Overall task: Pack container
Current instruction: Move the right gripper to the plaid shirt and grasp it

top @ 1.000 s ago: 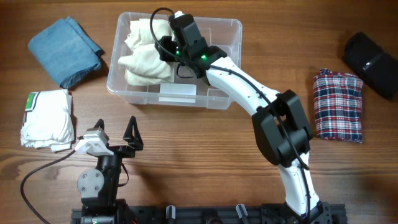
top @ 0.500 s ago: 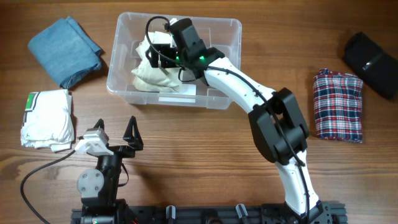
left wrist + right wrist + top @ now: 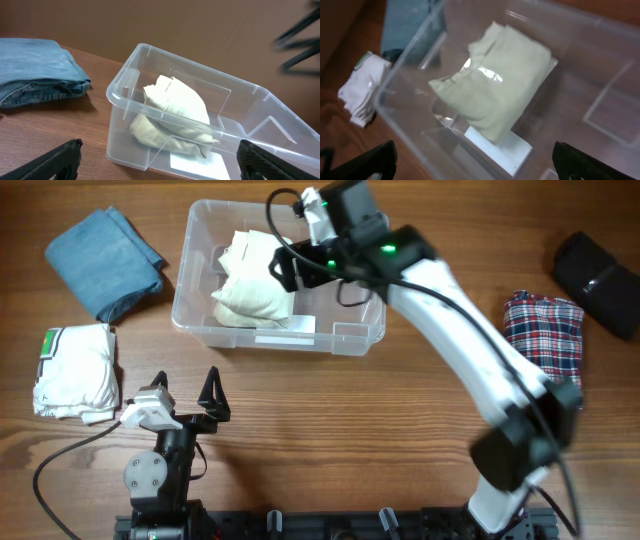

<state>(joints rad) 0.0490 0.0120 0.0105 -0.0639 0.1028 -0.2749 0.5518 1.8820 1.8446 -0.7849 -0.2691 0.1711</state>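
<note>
At the near edge of the worktop (image 3: 330, 420), left gripper (image 3: 186, 390) hangs well above the table, fingers spread, nothing in it. Just left of it a white folded garment (image 3: 75, 370) with a green tag. Mid-worktop, the container (image 3: 350, 338), clear, white label on its near wall. A cream folded cloth (image 3: 250, 280) lies in its left half, right half bare. Right gripper (image 3: 472, 166) hangs over the container, fingers apart, empty, clear of the cloth.

Left wrist view sees the container side-on, cream cloth leaning on the near wall, denim beside it. Right wrist view looks down through the rim onto the cloth and label. Only overhead shows the plaid cloth (image 3: 542, 350) and black pouch (image 3: 598, 270), far right, well apart from the container. Folded denim (image 3: 103, 260) far left.

Worktop is brown wood grain; behind it the left wrist view shows a plain brown backdrop
</note>
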